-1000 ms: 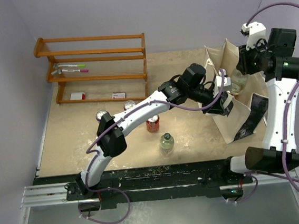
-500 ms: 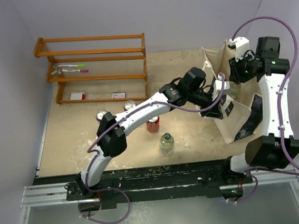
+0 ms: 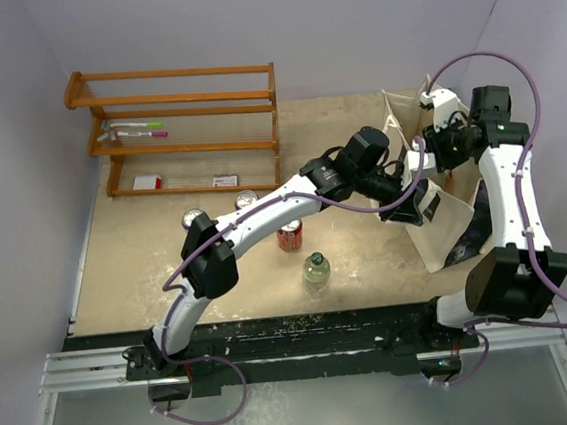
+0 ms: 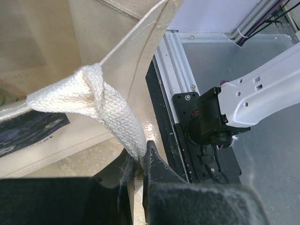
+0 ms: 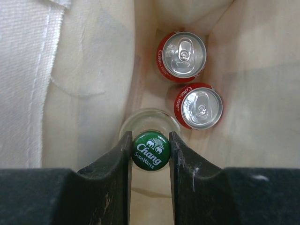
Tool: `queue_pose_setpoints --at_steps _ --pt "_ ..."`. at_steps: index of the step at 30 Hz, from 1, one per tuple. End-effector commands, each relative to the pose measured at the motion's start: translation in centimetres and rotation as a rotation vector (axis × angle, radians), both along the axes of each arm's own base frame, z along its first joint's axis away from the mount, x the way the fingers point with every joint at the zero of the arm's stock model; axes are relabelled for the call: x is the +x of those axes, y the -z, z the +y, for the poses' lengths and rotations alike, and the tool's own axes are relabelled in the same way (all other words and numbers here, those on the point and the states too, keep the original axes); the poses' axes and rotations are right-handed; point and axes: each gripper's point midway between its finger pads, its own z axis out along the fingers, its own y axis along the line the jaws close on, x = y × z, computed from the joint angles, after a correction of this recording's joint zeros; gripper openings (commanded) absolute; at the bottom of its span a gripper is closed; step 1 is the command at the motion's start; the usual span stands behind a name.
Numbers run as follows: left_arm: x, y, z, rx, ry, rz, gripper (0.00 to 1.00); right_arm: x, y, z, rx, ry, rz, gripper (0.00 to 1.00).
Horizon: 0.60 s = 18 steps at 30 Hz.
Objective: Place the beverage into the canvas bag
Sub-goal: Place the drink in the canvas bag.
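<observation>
The cream canvas bag [image 3: 447,225] stands open at the right of the table. My left gripper [image 3: 418,196] is shut on its woven handle [image 4: 117,110], and in the left wrist view the jaws [image 4: 137,157] pinch the strap. My right gripper [image 3: 440,145] is over the bag mouth. In the right wrist view it [image 5: 150,137] is shut on the green cap of a glass soda water bottle [image 5: 150,151], held upright inside the bag [image 5: 84,84]. Two red cans [image 5: 183,55] [image 5: 199,106] stand on the bag floor beside the bottle.
On the table left of the bag stand a red can [image 3: 290,235], a green-capped bottle [image 3: 315,270] and two more cans [image 3: 194,219] [image 3: 246,200]. A wooden rack [image 3: 180,132] with markers stands at the back left. The right arm's base [image 4: 211,122] sits close to the bag.
My right arm has swung left and down with the bottle, from above the bag's mouth into it. The left gripper has kept hold of the handle.
</observation>
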Motion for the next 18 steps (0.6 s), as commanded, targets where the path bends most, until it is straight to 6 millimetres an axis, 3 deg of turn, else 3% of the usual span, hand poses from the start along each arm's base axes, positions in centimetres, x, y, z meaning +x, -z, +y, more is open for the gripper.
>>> queue_pose_setpoints --at_steps 1,11,18 --pt "-1.1 -4.2 1.1 -0.075 0.034 -0.026 0.0 3.1 -4.4 0.8 0.011 -0.01 -0.241 0.0" --pt "-1.5 -4.3 1.5 -0.075 0.045 -0.024 0.0 4.9 -2.2 1.1 0.075 0.043 -0.297 0.0" --pt "-1.6 -4.4 1.6 -0.076 0.051 -0.028 0.0 6.1 -2.8 1.0 0.119 0.092 -0.358 0.0"
